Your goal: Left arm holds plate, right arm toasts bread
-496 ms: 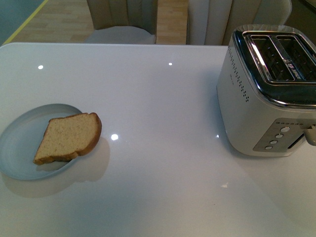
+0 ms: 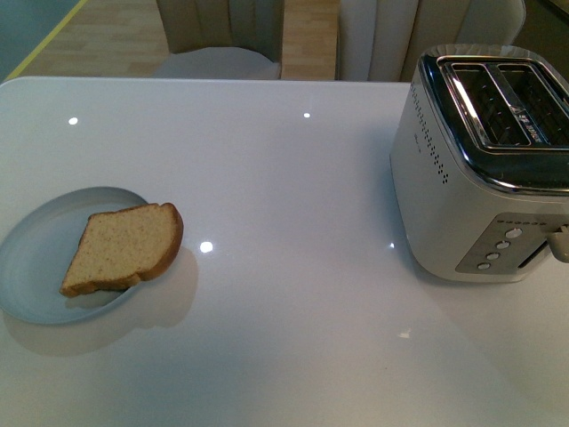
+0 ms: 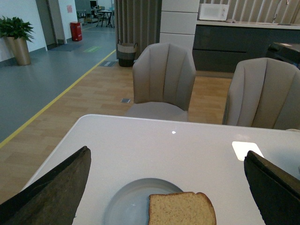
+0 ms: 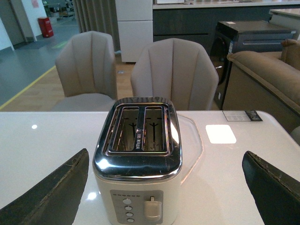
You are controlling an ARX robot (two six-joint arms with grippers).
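Note:
A slice of light brown bread (image 2: 124, 247) lies on a pale blue-grey plate (image 2: 40, 258) at the table's front left, its rounded top hanging over the plate's right rim. A cream and chrome two-slot toaster (image 2: 484, 165) stands at the right, slots empty. Neither arm shows in the front view. In the left wrist view my open left gripper (image 3: 166, 187) is empty, back from the plate (image 3: 126, 201) and bread (image 3: 182, 209). In the right wrist view my open right gripper (image 4: 164, 187) is empty and faces the toaster (image 4: 138, 164), whose lever (image 4: 152, 206) is up.
The white glossy table (image 2: 293, 178) carries the plate and toaster. Beige chairs (image 2: 222, 40) stand beyond its far edge. The right wrist view shows two chairs (image 4: 173, 75) behind the toaster and a sofa (image 4: 262, 75) at the side.

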